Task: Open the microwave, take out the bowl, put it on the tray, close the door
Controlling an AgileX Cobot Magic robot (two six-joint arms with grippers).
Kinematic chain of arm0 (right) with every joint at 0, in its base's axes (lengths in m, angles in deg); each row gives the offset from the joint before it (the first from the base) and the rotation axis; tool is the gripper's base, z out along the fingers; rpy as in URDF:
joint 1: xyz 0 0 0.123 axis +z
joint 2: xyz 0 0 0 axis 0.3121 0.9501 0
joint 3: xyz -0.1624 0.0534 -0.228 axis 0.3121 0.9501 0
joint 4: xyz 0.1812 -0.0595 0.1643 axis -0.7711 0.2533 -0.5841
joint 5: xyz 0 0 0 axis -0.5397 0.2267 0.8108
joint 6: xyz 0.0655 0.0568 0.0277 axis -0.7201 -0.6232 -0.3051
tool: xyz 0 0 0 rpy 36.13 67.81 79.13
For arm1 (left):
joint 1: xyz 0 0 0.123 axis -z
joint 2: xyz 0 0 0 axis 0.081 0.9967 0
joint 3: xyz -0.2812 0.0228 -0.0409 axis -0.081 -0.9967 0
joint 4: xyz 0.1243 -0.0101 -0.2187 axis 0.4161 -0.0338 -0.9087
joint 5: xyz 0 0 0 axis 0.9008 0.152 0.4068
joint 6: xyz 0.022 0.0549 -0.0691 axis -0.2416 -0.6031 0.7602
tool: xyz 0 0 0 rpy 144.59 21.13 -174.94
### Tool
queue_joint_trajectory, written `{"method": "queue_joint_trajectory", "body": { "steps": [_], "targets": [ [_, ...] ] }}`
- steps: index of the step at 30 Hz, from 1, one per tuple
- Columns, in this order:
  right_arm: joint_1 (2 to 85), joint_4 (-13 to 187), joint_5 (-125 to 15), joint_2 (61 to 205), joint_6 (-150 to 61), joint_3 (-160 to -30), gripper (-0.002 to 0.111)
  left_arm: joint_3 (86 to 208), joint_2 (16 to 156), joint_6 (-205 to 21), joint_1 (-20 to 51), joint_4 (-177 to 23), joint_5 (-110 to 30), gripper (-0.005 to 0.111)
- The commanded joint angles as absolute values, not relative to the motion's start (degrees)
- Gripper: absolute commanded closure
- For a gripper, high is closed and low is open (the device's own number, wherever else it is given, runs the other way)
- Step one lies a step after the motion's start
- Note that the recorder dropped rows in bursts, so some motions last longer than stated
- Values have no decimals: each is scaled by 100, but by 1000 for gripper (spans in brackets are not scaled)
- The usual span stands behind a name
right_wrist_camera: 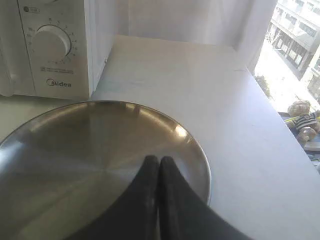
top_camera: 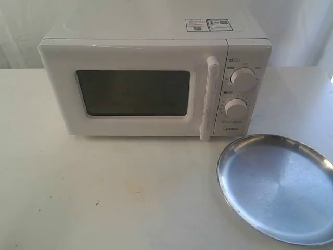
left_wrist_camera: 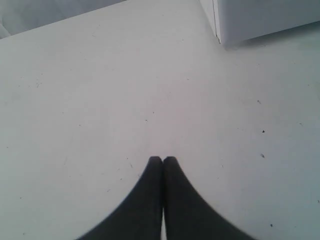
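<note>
Microwave [top_camera: 151,78] stands at twelve o'clock on the desk [top_camera: 104,192]. Its door [top_camera: 130,88] is shut flush, with the upright bar handle [top_camera: 209,99] at the door's three o'clock edge and two dials [top_camera: 243,78] stacked beyond it. The dark window [top_camera: 134,92] hides the inside. The tray [top_camera: 276,187] lies at five o'clock from the microwave, near but apart. My left fingers [left_wrist_camera: 159,165] are pressed together on nothing, over plain desk. My right fingers [right_wrist_camera: 154,167] are likewise closed and empty, over the tray.
</note>
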State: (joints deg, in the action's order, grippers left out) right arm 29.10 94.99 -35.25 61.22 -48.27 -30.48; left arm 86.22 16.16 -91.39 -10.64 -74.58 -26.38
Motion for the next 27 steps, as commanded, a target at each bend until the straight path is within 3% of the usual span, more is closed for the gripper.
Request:
{"method": "queue_joint_trajectory", "body": {
  "steps": [1,6,14,16,19,24,27],
  "targets": [
    [2901,9549,-3833,6092,-4722,-3018,108,8636,1604,-9116,-1083,-7508,-2623,107],
    [2901,9778,-5054,6092,-4622,-3018,108,8636,1604,-9116,-1083,-7508,-2623,107],
    [2901,9704,-11263,6092,-5164,-3018,108,8636,1604,-9116,-1083,-7508,-2623,107],
    [2901,9704,-12242,6092,-5559,-3196,108,8636,1604,-9116,-1083,-7508,-2623,107],
    [2901,9381,-11698,6317,-5266,-4211,108,8636,1604,-9116,-1083,-7508,-2623,107],
    [2901,9300,-9922,7953,-5499,-6201,108,8636,1604,-9116,-1083,-7508,-2623,107],
    [2901,10808,-9246,9036,-6742,-7099,108,8636,1604,-9116,-1083,-7508,-2623,107]
  ]
}}
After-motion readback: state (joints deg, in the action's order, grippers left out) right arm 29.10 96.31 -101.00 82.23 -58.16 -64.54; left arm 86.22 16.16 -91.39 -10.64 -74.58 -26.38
